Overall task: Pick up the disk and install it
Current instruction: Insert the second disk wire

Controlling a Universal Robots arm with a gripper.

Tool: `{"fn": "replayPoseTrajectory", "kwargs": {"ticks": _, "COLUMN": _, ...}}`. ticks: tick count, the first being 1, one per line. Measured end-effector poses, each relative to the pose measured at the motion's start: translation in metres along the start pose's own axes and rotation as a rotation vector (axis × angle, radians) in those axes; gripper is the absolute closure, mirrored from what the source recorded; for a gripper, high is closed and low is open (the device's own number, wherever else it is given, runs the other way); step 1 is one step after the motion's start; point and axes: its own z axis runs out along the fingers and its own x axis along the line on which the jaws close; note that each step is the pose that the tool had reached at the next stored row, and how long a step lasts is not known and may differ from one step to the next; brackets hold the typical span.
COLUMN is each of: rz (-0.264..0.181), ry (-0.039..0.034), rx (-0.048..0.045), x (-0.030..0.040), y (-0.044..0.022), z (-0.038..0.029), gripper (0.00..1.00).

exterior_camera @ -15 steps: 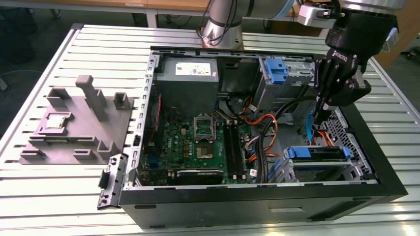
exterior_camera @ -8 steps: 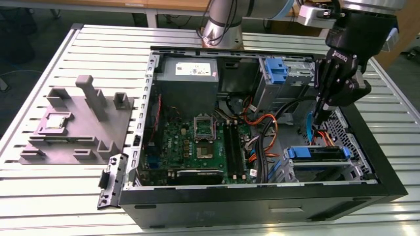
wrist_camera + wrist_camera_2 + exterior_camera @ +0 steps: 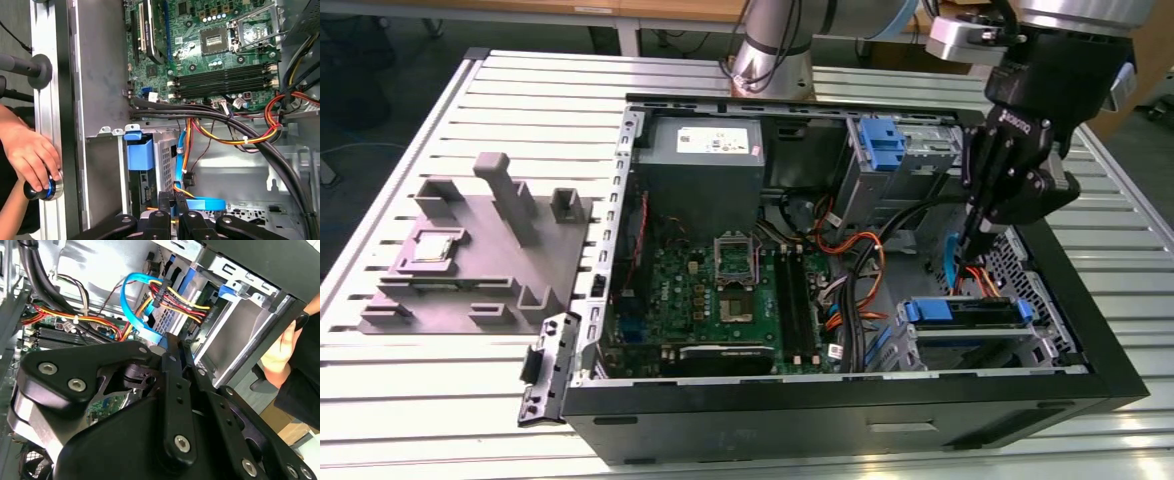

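Exterior view: an open computer case point(image 3: 854, 400) lies on the slatted desk point(image 3: 454, 400). The arm reaches down into the case on the exterior view's right. The claw point(image 3: 973, 247) hangs low among the cables point(image 3: 861, 290), just above the drive bay in the near corner. The disk point(image 3: 961, 312) sits in that bay with its blue rail end showing, apart from the claw. A grey fixture point(image 3: 480, 260) lies on the desk at the exterior view's left, well apart from the case.

Second wrist view: claw fingers point(image 3: 176, 365) look nearly closed, with something thin likely held between them. A blue ribbon cable point(image 3: 137, 300) and red-yellow wires point(image 3: 185, 302) lie just beyond the tip. A person's hand point(image 3: 282, 347) shows outside the case wall.

First wrist view: motherboard point(image 3: 210, 50), black cable bundle point(image 3: 200, 110), and a blue rail tab point(image 3: 140, 152) at the bay mouth. A person's hand rests on a round knob point(image 3: 50, 189) beside the case.
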Motion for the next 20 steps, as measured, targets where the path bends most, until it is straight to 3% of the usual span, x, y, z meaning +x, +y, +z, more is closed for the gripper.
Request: {"fn": "replayPoseTrajectory", "kwargs": {"ticks": 20, "rz": -0.013, "ry": -0.0014, "rx": 0.0220, "x": 0.0150, "y": 0.0019, "z": 0.0063, "gripper": 0.84}}
